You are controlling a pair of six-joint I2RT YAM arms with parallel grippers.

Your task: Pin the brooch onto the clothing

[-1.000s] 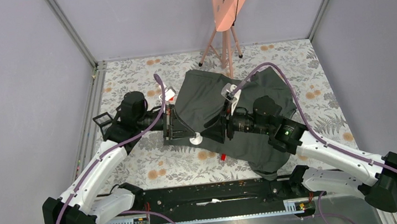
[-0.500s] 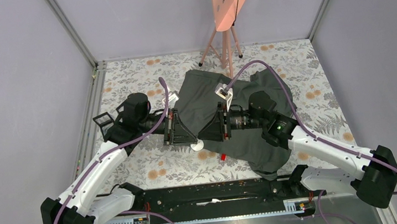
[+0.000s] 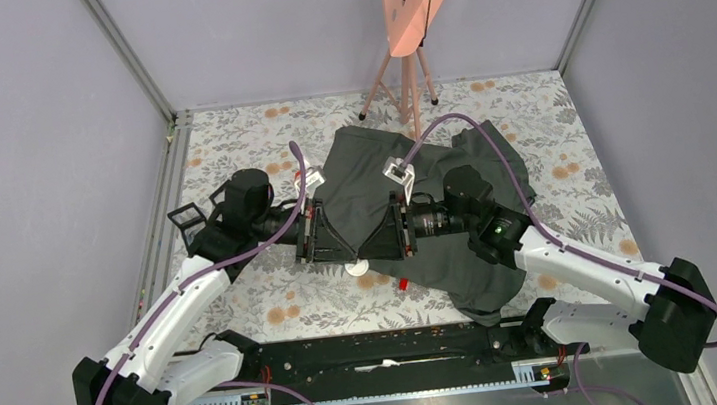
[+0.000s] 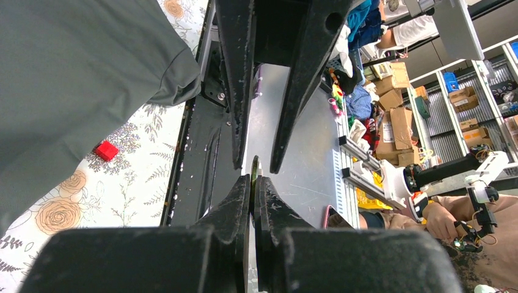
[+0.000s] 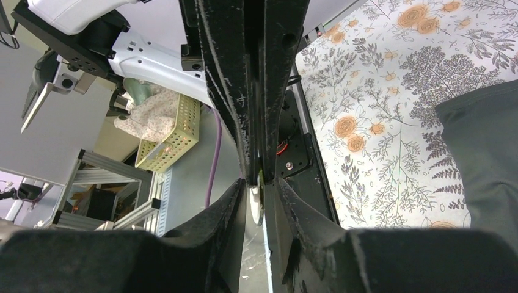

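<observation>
Near edge: both arm bases are mounted on a black rail (image 3: 370, 352) along the front of the worktop (image 3: 228, 146), which is covered in a floral print.
Loose piece: a small red block (image 3: 402, 283) is seen lying on the print just beside the near hem of the clothing, apart from both arms.
Task item: the brooch (image 3: 357, 267), a small white disc, is held above the worktop just beside the shirt's near left edge. It is shown edge-on in both wrist views and is not yet pinned.
Left side: the left claw (image 4: 252, 183) is pressed together on the disc, whose thin rim is pinched between the fingertips.
Right side: the right claw (image 5: 258, 186) is narrowly spread, with one fingertip set on each side of the disc. Whether either tip touches it cannot be told.
Garment: the clothing (image 3: 362, 177), a dark grey T-shirt, is spread rumpled across the middle of the worktop, with the right arm reaching over it.
Far edge: a pink tripod (image 3: 409, 77) carrying a peach perforated board (image 3: 411, 1) is stood behind the shirt.
</observation>
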